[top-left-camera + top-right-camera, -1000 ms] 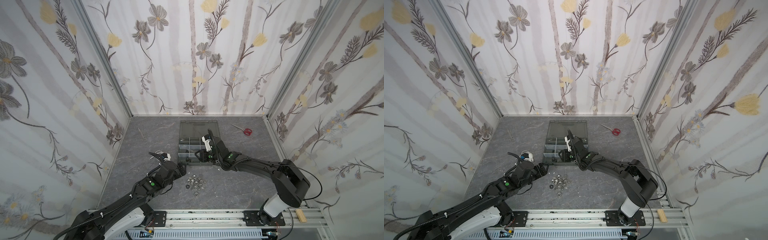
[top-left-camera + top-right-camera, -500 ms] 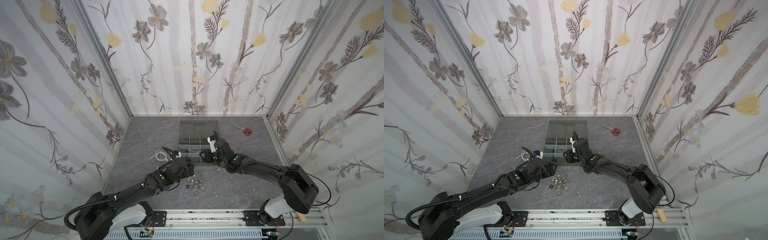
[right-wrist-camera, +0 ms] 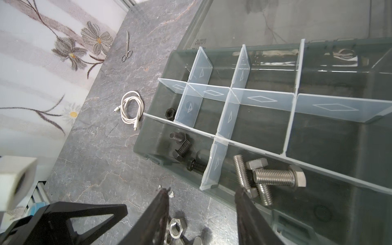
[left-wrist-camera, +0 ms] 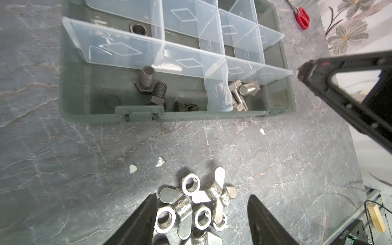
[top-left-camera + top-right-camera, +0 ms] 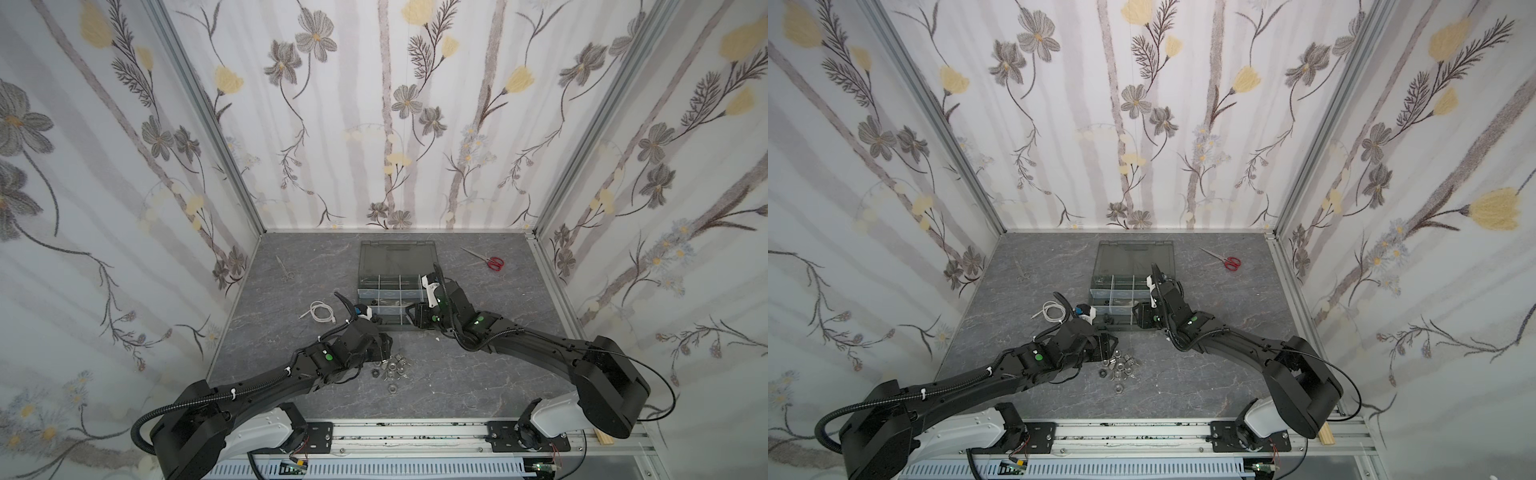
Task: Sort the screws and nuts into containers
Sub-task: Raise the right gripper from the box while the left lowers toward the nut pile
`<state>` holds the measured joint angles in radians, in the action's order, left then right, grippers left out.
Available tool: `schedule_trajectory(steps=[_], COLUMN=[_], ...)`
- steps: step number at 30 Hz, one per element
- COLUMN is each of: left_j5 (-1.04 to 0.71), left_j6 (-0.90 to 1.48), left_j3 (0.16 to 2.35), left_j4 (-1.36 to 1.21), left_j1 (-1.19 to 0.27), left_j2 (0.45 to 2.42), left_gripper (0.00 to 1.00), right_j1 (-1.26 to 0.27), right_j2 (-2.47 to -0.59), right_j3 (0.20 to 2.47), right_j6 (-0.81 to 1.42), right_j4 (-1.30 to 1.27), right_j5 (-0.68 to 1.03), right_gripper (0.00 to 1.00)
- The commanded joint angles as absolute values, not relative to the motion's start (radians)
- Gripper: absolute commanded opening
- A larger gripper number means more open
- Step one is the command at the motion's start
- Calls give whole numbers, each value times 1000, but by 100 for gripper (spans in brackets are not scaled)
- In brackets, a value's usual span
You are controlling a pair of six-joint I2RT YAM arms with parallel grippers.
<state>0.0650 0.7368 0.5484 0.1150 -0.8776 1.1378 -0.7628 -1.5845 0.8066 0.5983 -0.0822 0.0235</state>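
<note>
A pile of silver nuts [image 4: 191, 207], hex and winged, lies on the table in front of the dark grey case [image 5: 365, 309]. My left gripper [image 4: 201, 212] is open and straddles the pile, both fingers above the nuts. In a top view the left gripper [image 5: 384, 351] is at the pile's left edge. Black screws [image 4: 150, 84] lie in the front left container and silver screws [image 3: 273, 178] in the one beside it. A black nut [image 3: 170, 113] sits in a container behind. My right gripper [image 3: 201, 203] hangs open and empty over the case's front edge.
The case's smoky lid [image 5: 399, 257] lies open toward the back wall. Red scissors [image 5: 492, 262] lie back right, small silver scissors [image 5: 284, 270] back left, and a coiled white cable [image 5: 320, 311] left of the case. White flecks [image 4: 132, 168] dot the table near the pile.
My left gripper has moved right over the nut pile and its jaws have narrowed. My right gripper has moved a little right along the case's front edge.
</note>
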Motion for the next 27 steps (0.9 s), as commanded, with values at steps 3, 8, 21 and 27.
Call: schedule_trajectory(steps=[3, 8, 21, 27], left_j5=[39, 80, 217, 223], left_j6=[689, 746, 877, 884], left_j3=[589, 573, 599, 618], left_j4=[197, 227, 418, 428], left_j1=[-899, -945, -1071, -1096], left_j2=[1173, 1169, 1208, 1272], left_gripper=[68, 64, 57, 55], right_j1=[-762, -756, -752, -740], right_j2=[-1506, -1490, -1487, -1476], right_j3=[708, 689, 667, 655], right_j6=[643, 634, 617, 612], right_j4=[-103, -77, -94, -91], right_j5=[-39, -52, -47, -47], right_gripper=[52, 52, 52, 52])
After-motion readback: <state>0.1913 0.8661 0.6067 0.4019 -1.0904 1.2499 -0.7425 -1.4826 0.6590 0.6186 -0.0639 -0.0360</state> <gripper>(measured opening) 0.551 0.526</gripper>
